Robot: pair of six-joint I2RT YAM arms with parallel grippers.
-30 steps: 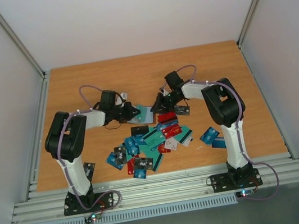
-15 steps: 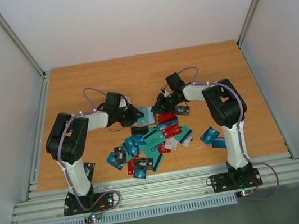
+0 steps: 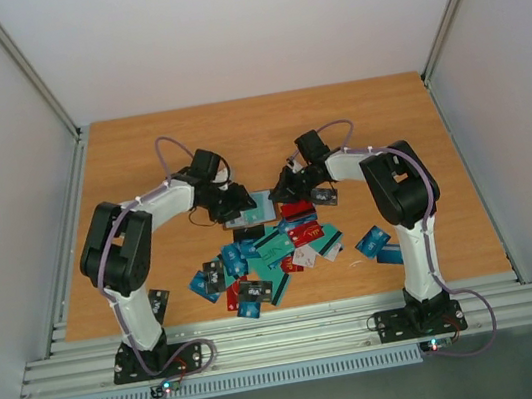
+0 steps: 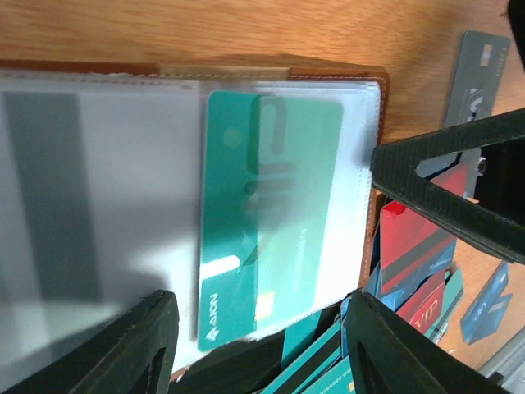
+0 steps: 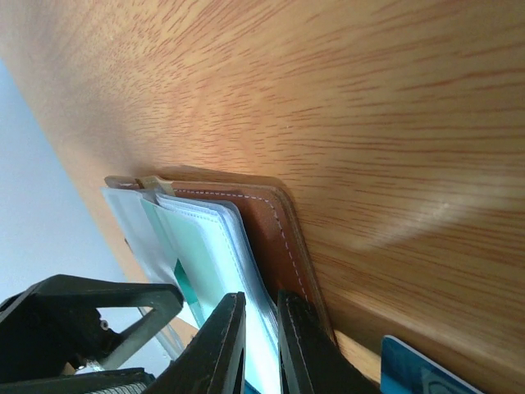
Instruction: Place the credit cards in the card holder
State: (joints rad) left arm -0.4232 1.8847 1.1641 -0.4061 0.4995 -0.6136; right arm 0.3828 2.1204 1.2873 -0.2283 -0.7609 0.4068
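The orange-brown wooden table (image 3: 138,159) carries a loose heap of small thin plastic credit cards (image 3: 265,255), mostly blue, teal and red, crowding the near side of the arms' tips. Just beyond the heap lies the flat brown leather-like card holder (image 5: 267,217), opened, with a teal card (image 4: 262,213) tucked inside one clear plastic sleeve. The left gripper (image 4: 258,308) hovers over that sleeve, jaws parted, holding nothing. The right gripper (image 5: 261,312) pinches the holder's sleeve edge, jaws nearly closed.

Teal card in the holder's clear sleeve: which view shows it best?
Left wrist: the teal card lies face-on and large inside the card holder, print visible. Right wrist catches only teal edges between sleeves; top external shows a tiny teal patch.
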